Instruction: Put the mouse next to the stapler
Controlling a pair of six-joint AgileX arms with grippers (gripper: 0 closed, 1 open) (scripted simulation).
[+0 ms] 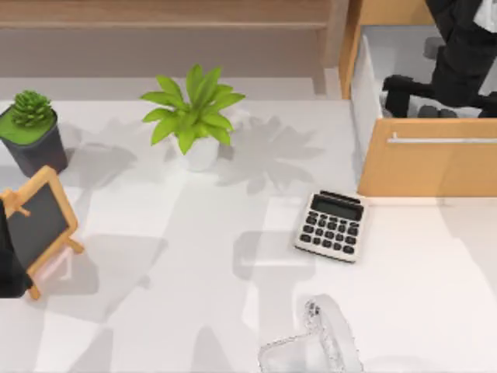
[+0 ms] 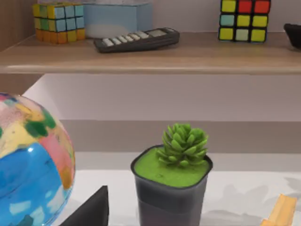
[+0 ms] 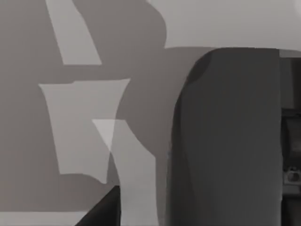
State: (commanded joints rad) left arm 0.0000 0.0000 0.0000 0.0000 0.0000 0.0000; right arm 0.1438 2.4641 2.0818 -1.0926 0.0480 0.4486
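The right arm [image 1: 464, 54] reaches into the open drawer [image 1: 427, 159] at the surface's [image 1: 194, 256] far right and covers much of what is inside. I cannot tell whether its claw is open or closed. The mouse [image 1: 436, 111] lies in the drawer, half hidden behind the drawer front, near a black object [image 1: 397, 87]. The left arm [image 1: 9, 260] is cut off at the left edge.

A white table [image 1: 155, 311] held a leafy plant in a white pot [image 1: 196, 116] at upper centre and a succulent in a dark pot [image 1: 31, 132] at upper left. A small chalkboard easel [image 1: 39, 225] stood at the left edge. A grey-and-black calculator [image 1: 331, 225] lay right of centre, below a wooden drawer unit [image 1: 427, 163] at upper right.
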